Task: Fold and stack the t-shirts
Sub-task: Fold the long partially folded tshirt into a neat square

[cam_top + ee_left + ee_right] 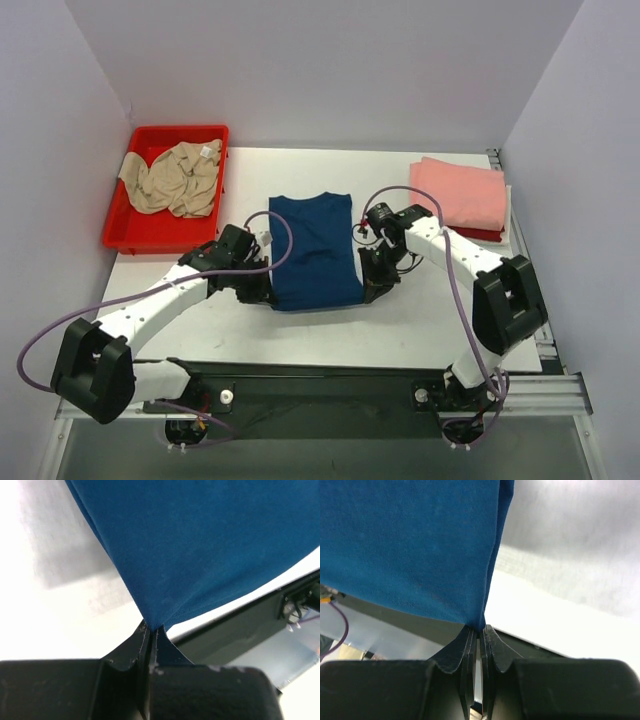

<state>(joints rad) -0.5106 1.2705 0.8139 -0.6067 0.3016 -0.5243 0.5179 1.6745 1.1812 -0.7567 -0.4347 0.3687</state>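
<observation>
The navy blue t-shirt [315,250] lies folded into a long strip in the middle of the table, print hidden. My left gripper [262,293] is shut on its near left corner [155,615]; my right gripper [372,288] is shut on its near right corner [477,615]. Both corners are lifted a little, the cloth hanging taut from the fingertips. A beige t-shirt [175,178] lies crumpled in the red tray [135,236] at the back left. A folded salmon-pink t-shirt [460,193] lies on a red one [480,235] at the back right.
White walls close in the table on the left, back and right. The table's front edge and the black rail [330,385] with the arm bases lie just below the blue shirt's near end.
</observation>
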